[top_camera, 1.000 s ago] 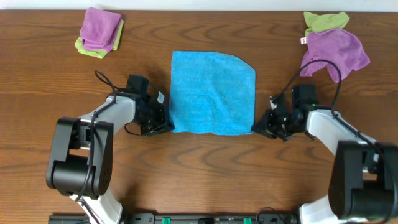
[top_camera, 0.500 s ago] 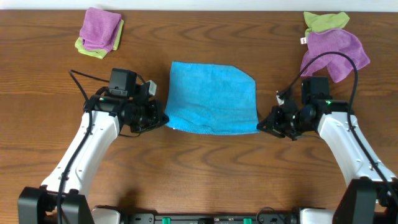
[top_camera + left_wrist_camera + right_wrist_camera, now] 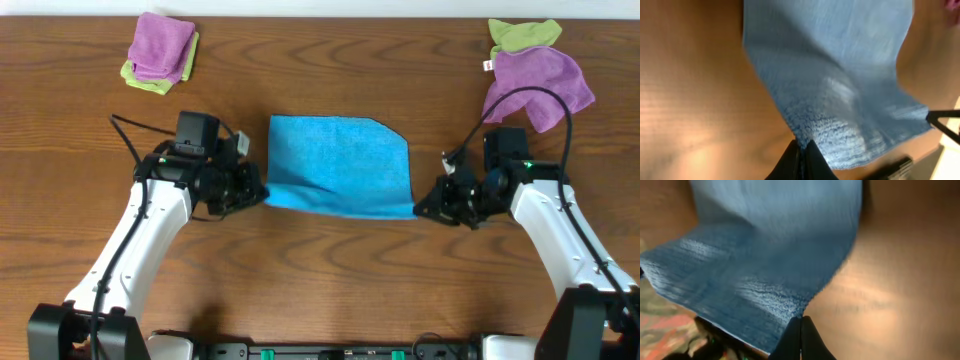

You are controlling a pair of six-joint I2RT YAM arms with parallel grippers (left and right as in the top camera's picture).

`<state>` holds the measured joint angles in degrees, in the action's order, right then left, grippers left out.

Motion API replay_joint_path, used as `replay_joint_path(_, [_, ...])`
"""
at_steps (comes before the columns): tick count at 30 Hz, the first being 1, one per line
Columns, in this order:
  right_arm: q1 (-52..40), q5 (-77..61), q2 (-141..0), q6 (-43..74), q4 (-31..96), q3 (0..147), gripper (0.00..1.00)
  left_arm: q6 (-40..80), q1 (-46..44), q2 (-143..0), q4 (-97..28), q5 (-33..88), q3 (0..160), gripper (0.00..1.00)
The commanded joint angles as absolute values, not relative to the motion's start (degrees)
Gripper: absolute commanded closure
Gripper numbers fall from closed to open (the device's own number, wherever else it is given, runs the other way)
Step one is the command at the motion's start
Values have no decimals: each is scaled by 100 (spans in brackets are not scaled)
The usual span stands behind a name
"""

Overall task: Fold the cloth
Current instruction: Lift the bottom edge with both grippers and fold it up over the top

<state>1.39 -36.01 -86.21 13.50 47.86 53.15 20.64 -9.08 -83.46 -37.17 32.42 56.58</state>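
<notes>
Left pincer [image 3: 801, 149] and right pincer [image 3: 801, 324] each pinch a cloth [image 3: 340, 165] corner, plain in wrist views, unclear overhead.

Wooden table [image 3: 330, 280], brown, grain running left to right. Far left: folded purple cloth [image 3: 162, 45] lying on a light green cloth [image 3: 140, 82], green edge showing below and beside. Far right: crumpled purple cloth [image 3: 540, 80] overlapping a second light green cloth [image 3: 525, 33]; small white tag [image 3: 489, 66] at its left edge.

the cloth [image 3: 830, 75] is blurred and cut off at the top in both wrist views; the table [image 3: 690, 75] beside it is blurred.
</notes>
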Motion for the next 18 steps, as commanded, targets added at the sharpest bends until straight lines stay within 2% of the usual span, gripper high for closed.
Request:
replay_joint_path(1, [193, -3581, -8552, 1590, 4292, 5389, 98, 2193, -902, -8287, -3291, 2602, 5741, 94])
replay_joint_path(11, [183, -3601, -9351, 2309, 2574, 5513, 99, 2322, -888, -9395, -1927, 2508, 5898, 94])
replay_joint_path(18, [141, -3642, -10372, 2383, 2482, 6449, 98, 2248, -819, -10418, -1730, 2539, 6700, 94])
